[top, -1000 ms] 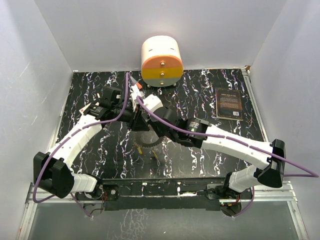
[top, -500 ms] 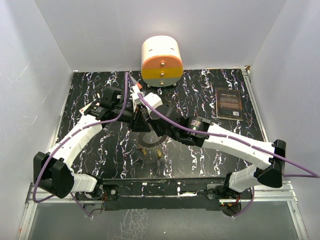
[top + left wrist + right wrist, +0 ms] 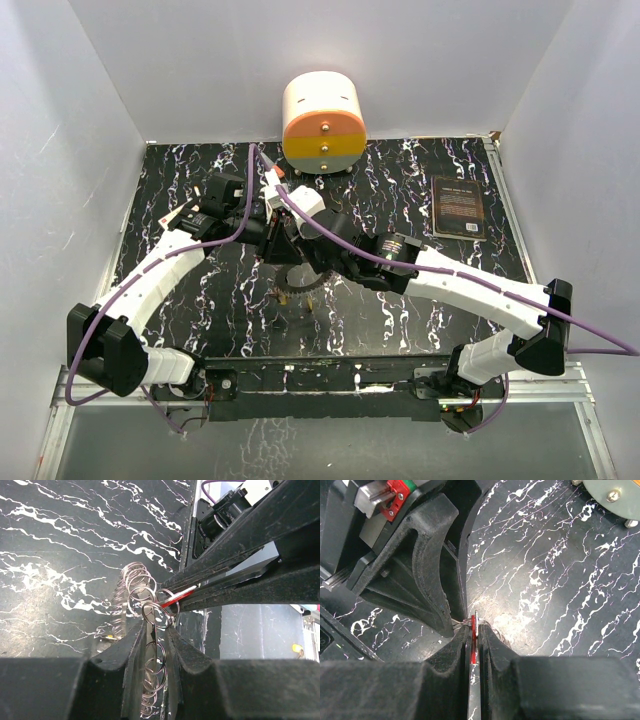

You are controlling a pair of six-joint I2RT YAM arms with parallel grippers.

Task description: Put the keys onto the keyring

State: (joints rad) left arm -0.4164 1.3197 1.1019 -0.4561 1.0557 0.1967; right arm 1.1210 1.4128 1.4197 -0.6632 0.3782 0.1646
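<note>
The keyring (image 3: 298,283) hangs in the air between both grippers, above the black marbled table (image 3: 180,190). In the left wrist view it shows as a silver ring (image 3: 141,594) carrying several small wire loops. My left gripper (image 3: 155,626) is shut on it, and the ring runs down between the jaws. My right gripper (image 3: 474,630) is shut on a red key (image 3: 473,647). The key's tip touches the ring's loops right at the left gripper's fingers (image 3: 427,575). The red key (image 3: 178,595) also shows in the left wrist view. In the top view both grippers meet tip to tip (image 3: 283,243). A small yellow piece (image 3: 310,306) shows just below the ring.
A cream-and-orange round drawer unit (image 3: 322,122) stands at the back centre. A dark book (image 3: 460,208) lies at the back right. An orange-tipped pen (image 3: 272,180) lies behind the grippers. White walls close in the left, right and back sides.
The right wrist has hardly moved. The hanging ring and the small pieces below it have swung a little. Both grippers stay shut.
</note>
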